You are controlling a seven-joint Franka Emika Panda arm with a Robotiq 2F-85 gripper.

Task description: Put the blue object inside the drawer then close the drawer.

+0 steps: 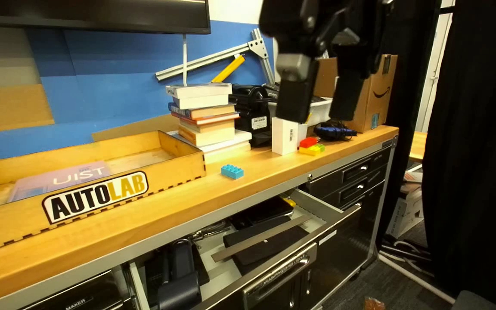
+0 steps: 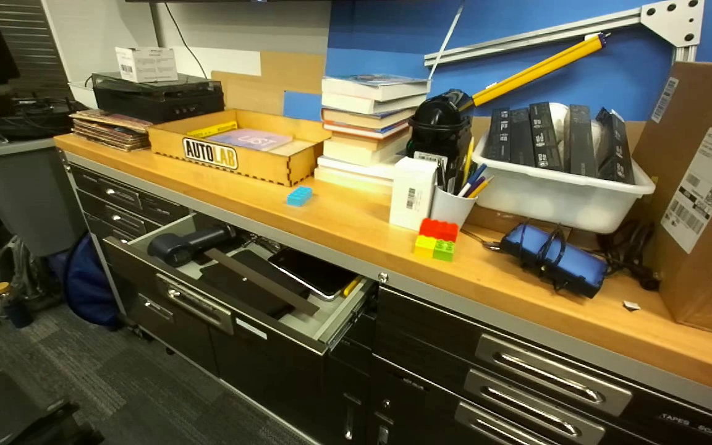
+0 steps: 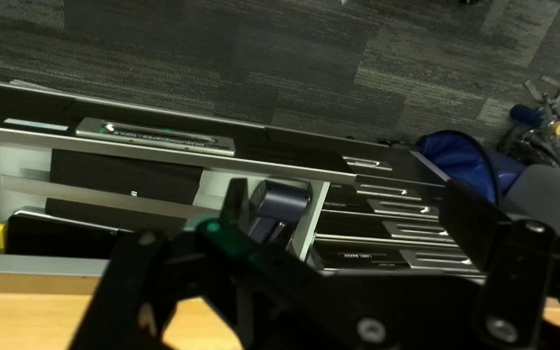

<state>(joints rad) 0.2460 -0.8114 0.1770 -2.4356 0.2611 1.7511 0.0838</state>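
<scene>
In an exterior view: looks like smooth plastic on blue brick [image 1: 232, 172]; satin wood on worktop [image 1: 258, 165]. From brick: 9 o'clock, raw-looking wood on tray [image 1: 175, 174]; 11, paper in book stack [image 1: 207, 115]; 2, matt cardboard on box [image 1: 377, 103]; 3, dull cloth on curtain [image 1: 476, 150]; 5, shiny metal on bar handle [image 1: 283, 276], smooth front on drawer [image 1: 308, 238].

The light-wood worktop [image 1: 248, 185] is free in front of the small cyan-blue brick [image 1: 232, 172]; beside and behind, a low plywood tray [image 2: 263, 164] and tall book stack [image 2: 365, 131] obstruct. The black-fronted metal drawer [image 2: 282, 352] is open from above, with a long brownish strip [image 1: 261, 237] inside.
</scene>
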